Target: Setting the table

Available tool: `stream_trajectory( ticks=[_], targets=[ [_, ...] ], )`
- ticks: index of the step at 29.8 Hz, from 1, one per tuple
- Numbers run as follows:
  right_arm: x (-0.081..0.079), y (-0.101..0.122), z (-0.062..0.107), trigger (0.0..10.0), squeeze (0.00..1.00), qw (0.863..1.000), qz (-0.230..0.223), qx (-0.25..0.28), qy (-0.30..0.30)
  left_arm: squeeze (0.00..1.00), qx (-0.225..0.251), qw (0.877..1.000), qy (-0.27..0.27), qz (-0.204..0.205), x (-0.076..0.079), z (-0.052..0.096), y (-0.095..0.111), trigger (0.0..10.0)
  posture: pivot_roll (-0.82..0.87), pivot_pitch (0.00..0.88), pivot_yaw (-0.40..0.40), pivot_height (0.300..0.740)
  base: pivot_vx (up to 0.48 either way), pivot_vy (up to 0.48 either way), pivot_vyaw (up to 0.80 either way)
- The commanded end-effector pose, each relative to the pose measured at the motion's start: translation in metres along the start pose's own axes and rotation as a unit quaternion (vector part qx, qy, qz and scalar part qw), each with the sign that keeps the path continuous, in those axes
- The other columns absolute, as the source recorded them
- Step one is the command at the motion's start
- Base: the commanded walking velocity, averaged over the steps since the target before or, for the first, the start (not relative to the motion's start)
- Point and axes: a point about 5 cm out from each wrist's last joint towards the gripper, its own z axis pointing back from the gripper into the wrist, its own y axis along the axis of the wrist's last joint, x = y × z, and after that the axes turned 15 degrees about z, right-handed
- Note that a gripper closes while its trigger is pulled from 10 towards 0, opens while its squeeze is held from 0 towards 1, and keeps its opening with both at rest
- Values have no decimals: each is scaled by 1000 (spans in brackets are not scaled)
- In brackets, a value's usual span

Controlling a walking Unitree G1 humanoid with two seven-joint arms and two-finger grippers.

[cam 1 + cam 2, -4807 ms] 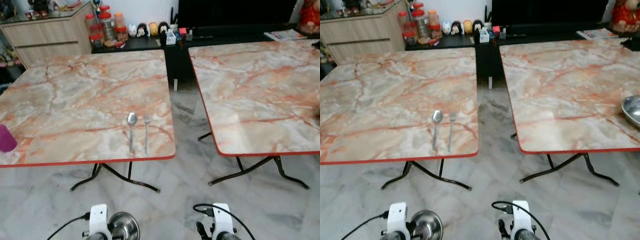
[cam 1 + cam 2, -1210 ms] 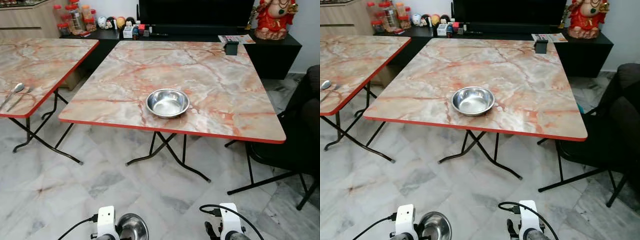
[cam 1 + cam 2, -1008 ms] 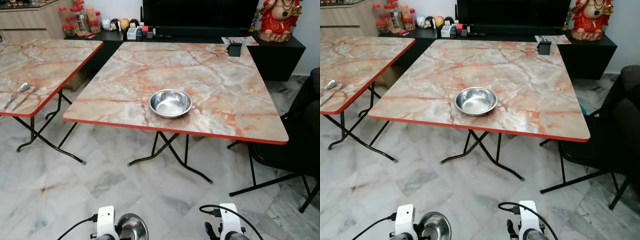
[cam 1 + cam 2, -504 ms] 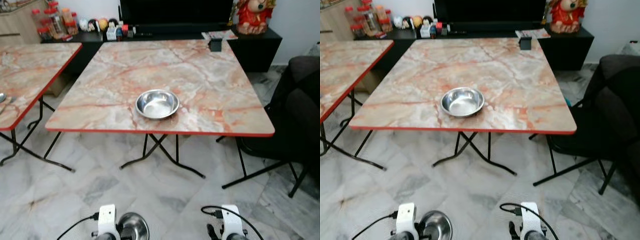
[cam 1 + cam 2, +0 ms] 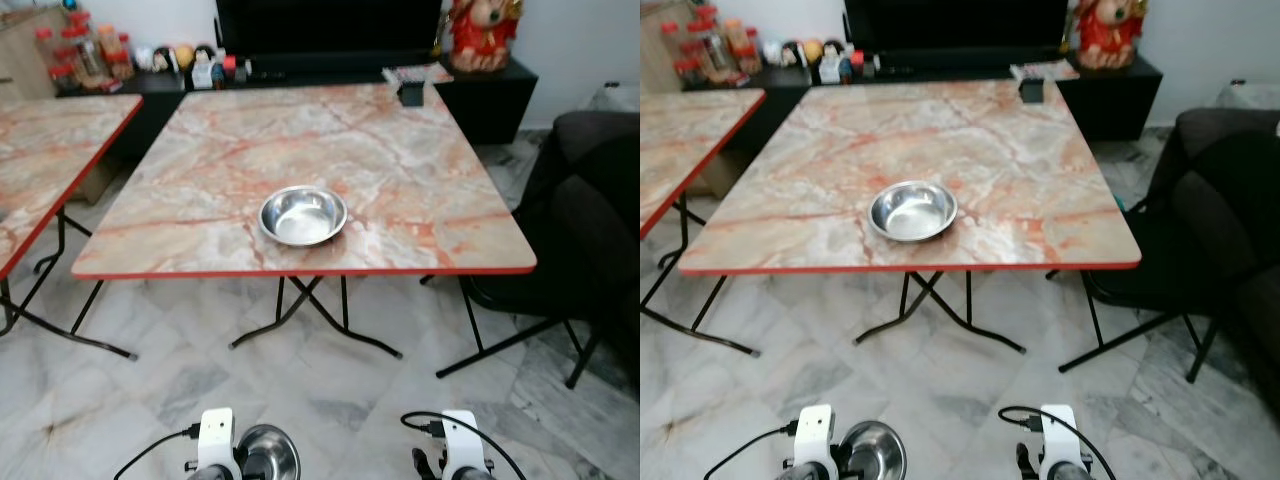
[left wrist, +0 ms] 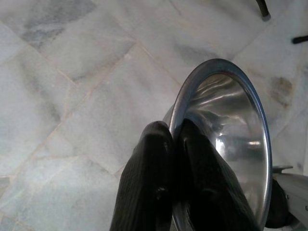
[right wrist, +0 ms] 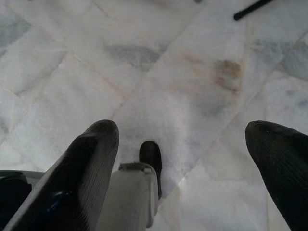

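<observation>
Fingers of the left gripper (image 6: 171, 144) clamp the rim of a steel bowl (image 6: 226, 144), carried low over the marble floor (image 5: 180, 400).

Right gripper (image 7: 185, 139) hangs beside it with fingers wide apart, holding nothing. Straight ahead and higher stands the marble table (image 5: 420, 200), its red near edge facing the robot; a second bowl (image 5: 303, 215) sits near that edge, slightly left of centre. Judged from here, the left arm, already loaded, must lift the carried bowl forward over that edge.
</observation>
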Motion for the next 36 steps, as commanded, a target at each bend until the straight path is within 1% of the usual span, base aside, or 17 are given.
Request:
stream_trajectory(
  ticks=[1, 14, 18, 28, 30, 33, 34, 36],
  targets=[
    [-1, 3, 0, 10000, 0, 1000, -5, 3, 1, 0, -7, 1000, 1, -7, -2, 0, -2, 10000, -265, 0, 37, 740, 262, 0, 0],
    [-2, 3, -1, 10000, 0, 1000, 0, 0, 5, 0, -7, 1000, -1, -7, 0, 0, -2, 10000, -262, 0, 32, 740, 267, 0, -746],
    [0, 5, -1, 10000, 0, 1000, -1, 5, 0, 0, -7, 1000, -2, -5, 1, 0, -3, 10000, -260, 0, 27, 740, 292, 0, 0],
    [0, 7, -1, 10000, 0, 1000, -1, 10, 4, 0, -8, 1000, -2, -5, 2, 0, -4, 10000, -258, 0, 23, 740, 291, 0, 0],
    [-1, 8, -1, 10000, 0, 1000, 8, 13, 7, 0, -9, 1000, -2, -4, 1, 0, -5, 10000, -258, 0, 23, 740, 283, 0, 0],
    [-1, 6, -1, 10000, 0, 999, 42, 9, 9, 0, -10, 1000, -1, -4, 1, 1, -6, 10000, -258, 0, 23, 740, 285, 0, 267],
    [-1, 6, -1, 10000, 0, 999, 44, 9, 9, 0, -10, 1000, -1, -4, 1, 1, -6, 10000, -258, 0, 23, 740, 285, 0, 800],
    [-2, 5, -1, 10000, 0, 999, 35, 9, 9, 0, -10, 1000, -1, -4, 1, 1, -6, 10000, -258, 0, 23, 740, 283, 0, 800]
  ],
)
